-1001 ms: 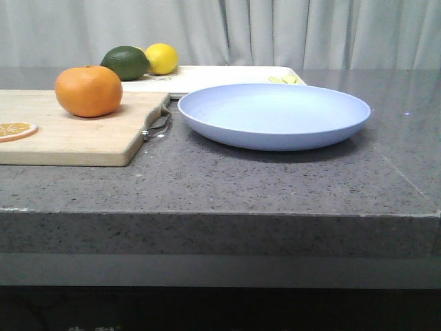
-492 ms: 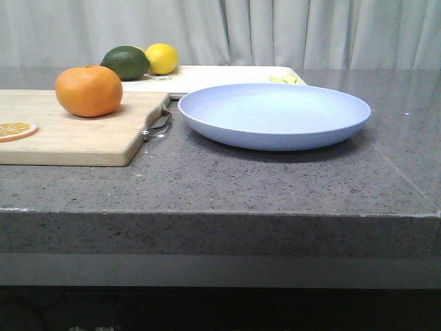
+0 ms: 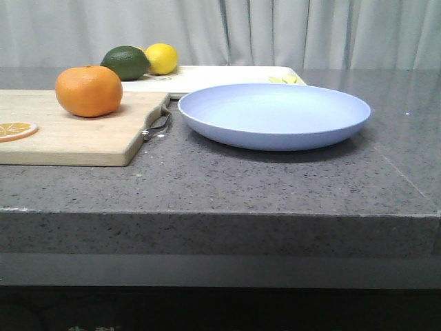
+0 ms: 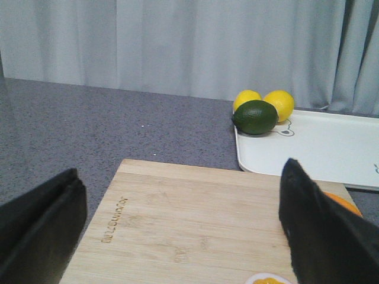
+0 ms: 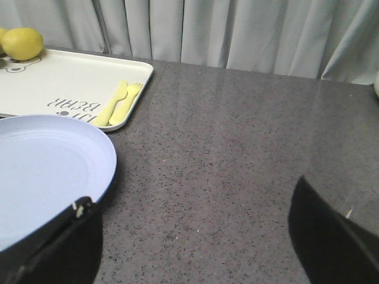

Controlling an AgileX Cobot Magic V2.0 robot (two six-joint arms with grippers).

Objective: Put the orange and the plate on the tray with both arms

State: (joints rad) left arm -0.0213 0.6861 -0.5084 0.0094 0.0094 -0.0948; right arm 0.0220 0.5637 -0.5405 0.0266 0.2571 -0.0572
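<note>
Ahead of the spread, empty left end effector (image 4: 177, 236) the orange (image 3: 89, 90) sits unmoved; right end effector (image 5: 195, 236) likewise gapes; nothing started.

Both grippers show only matte black, angular, wedge-shaped fingers: the left gripper (image 4: 183, 236) plain, the right gripper (image 5: 195, 236) with small pale chips on its edges.

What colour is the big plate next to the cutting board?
Pale lavender-blue, plain with no pattern. The plate shows best in the front view.
</note>
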